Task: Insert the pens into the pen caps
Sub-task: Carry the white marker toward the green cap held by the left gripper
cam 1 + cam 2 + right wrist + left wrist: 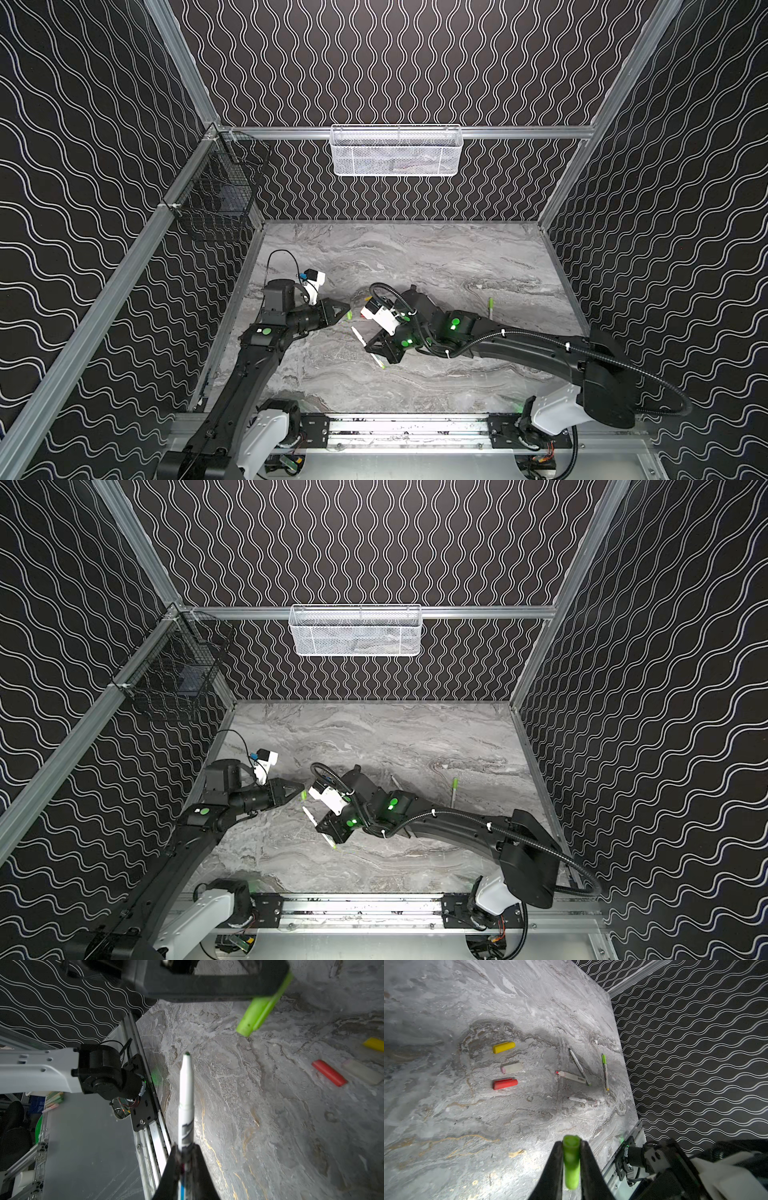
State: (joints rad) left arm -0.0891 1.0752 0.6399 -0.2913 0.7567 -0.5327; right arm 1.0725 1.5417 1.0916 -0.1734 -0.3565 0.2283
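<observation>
Two pinches to hold: left gripper (pixel 571 1144) on green cap (pixel 571 1165), right gripper (pixel 184 1148) on pen (pixel 186 1088); toward bench's (pixel 415 257) left edge, square nib (pixel 187 1054) to cap mouth, push straight

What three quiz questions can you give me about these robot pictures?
1. True or false: the left claw holds a green cap.
2. What does the right claw hold? A. pen B. spoon C. brush
3. How many caps lie loose on the table?
Key: 1 true; 2 A; 3 three: yellow cap, white cap, red cap.
</observation>
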